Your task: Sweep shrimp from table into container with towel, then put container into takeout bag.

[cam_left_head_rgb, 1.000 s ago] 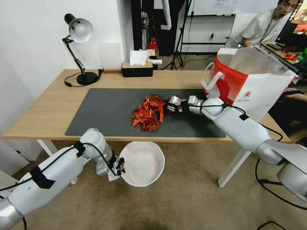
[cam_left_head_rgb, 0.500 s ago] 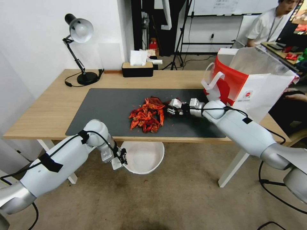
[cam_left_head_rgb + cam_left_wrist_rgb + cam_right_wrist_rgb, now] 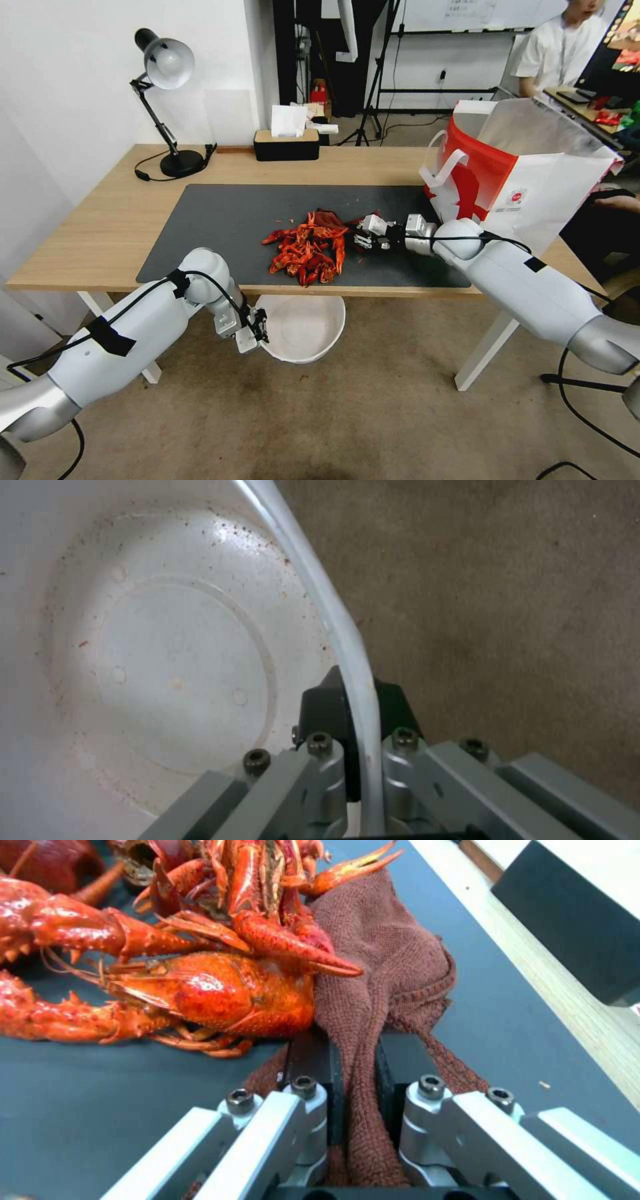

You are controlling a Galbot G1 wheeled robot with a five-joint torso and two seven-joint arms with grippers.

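head view, our left arm: our left hand (image 3: pixel 257 331) sits below the near edge of the surface (image 3: pixel 80 233), clamped on the rim of the container (image 3: pixel 303 328).
left wrist view, left hand: we see our left hand (image 3: pixel 357 715) with its pads together on the thin white rim, one black pad inside the wall and one outside.
container: the round white bowl (image 3: pixel 153 660) hangs over the brown floor (image 3: pixel 373 427), partly tucked under the edge of the surface, directly below the shrimp. its inside carries small reddish specks.
head view, our right arm: our right hand (image 3: pixel 360 235) lies low over the dark grey mat (image 3: pixel 220 227), reaching in from the right, just beside the shrimp (image 3: pixel 307 250).
right wrist view, right hand: we see our right hand (image 3: pixel 357 1065) clamped on a dark red-brown towel (image 3: pixel 387 970); the cloth is pinched between both black pads and bunches out ahead of them.
towel: it presses against the pile, touching the nearest shrimp (image 3: pixel 220 990).
shrimp: the red pile lies on the mat close to the near edge of the surface, above the container. small red fragments lie on the mat beyond the pile.
takeout bag: the red and white bag (image 3: pixel 527 173) stands open on the right end of the surface, behind our right arm, well apart from the container.
far side of the surface: a black desk lamp (image 3: pixel 163 100) and a black tissue box (image 3: pixel 287 143).
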